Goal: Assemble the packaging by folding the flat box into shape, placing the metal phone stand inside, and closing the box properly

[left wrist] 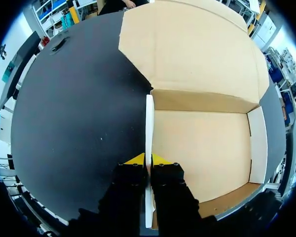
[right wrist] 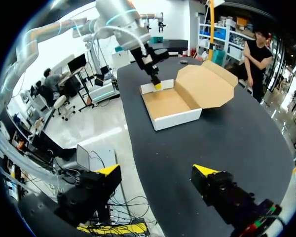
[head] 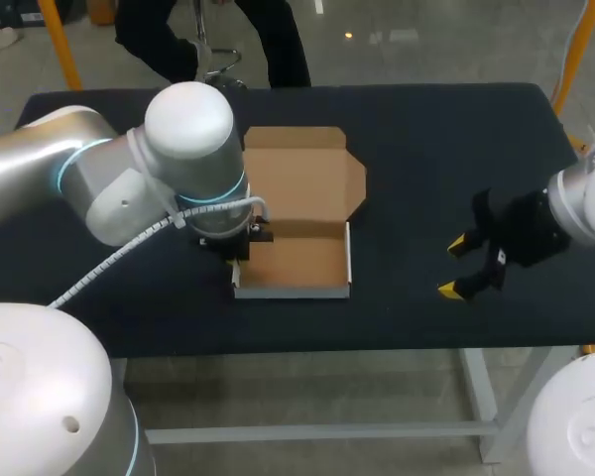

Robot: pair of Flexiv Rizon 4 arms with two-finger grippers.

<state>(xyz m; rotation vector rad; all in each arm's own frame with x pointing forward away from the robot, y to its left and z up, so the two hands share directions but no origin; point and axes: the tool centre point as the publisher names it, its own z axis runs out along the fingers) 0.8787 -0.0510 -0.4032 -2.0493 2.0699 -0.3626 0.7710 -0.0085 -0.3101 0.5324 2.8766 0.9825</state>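
left gripper (left wrist: pixel 149 160) pinches the side wall of the half-folded brown cardboard box (head: pixel 299 260); right gripper (head: pixel 454 268) hangs open, well apart.

Box (head: pixel 297 260): on table (head: pixel 426 149).
Side wall (left wrist: pixel 149 123): between the jaws of left gripper (left wrist: pixel 149 160), touched from both sides. Tray floor just beside them, lid (left wrist: pixel 197 54) ahead of them.
Right gripper (head: pixel 454 266): jaws spread over the table, box well apart to their side.
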